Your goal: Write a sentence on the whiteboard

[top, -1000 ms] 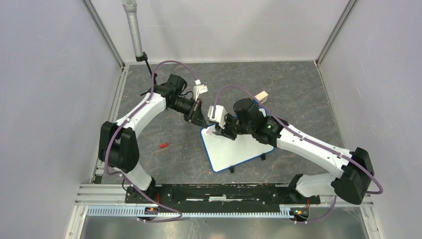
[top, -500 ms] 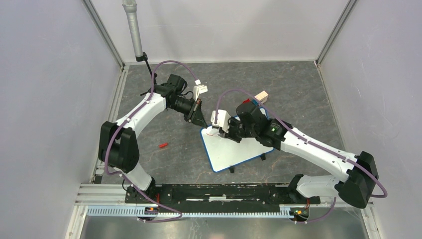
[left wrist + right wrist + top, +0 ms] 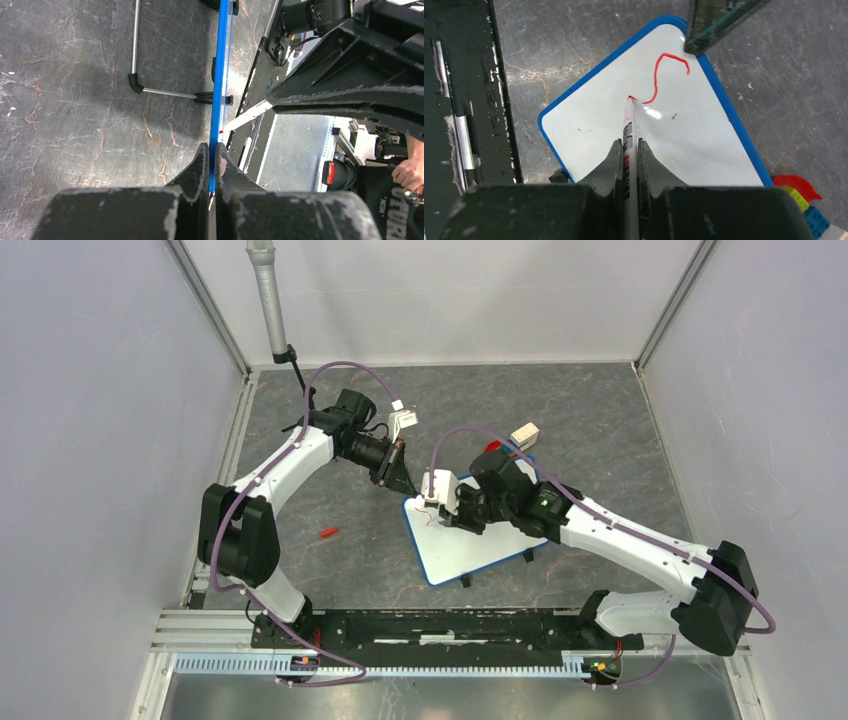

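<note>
Whiteboard [image 3: 470,550] sits on the table [image 3: 600,420] between your arms. Your left claw [image 3: 211,151] is pinching its blue rim, and your right claw [image 3: 629,146] pinches a marker [image 3: 628,122], tip on the board at a red squiggle [image 3: 655,75].

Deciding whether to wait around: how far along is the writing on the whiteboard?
Done: one curved red stroke, like an S, near one corner of the whiteboard. In hand: the right tool grips the marker, tip on the board beside that stroke, while the left tool pinches the blue rim. Left: nearly the whole sentence; most of the board is blank.
</note>
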`<control>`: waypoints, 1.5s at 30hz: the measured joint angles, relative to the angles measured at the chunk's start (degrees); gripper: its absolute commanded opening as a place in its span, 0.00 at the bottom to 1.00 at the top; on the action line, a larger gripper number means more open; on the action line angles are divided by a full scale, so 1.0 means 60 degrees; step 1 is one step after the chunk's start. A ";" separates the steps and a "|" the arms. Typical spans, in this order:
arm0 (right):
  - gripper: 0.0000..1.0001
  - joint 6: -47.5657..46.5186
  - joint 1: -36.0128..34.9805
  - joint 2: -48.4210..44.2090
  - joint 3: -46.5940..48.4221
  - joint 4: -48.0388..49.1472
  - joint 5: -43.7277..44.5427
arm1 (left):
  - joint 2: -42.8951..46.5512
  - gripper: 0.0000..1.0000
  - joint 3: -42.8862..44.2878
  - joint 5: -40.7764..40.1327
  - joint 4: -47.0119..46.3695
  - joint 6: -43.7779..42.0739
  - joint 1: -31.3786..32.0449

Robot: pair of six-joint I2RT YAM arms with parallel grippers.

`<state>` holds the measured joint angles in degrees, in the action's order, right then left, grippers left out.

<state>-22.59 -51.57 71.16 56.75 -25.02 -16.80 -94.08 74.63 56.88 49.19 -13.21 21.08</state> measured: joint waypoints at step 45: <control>0.00 -0.0193 0.0390 -0.0262 0.0248 -0.0197 0.0543 | 0.0004 0.03 -0.0004 0.0000 0.0000 -0.0091 0.0000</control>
<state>-23.75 -49.23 69.58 58.24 -26.20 -13.54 -94.06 74.61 56.88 49.19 -13.76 21.08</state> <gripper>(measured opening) 0.124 0.047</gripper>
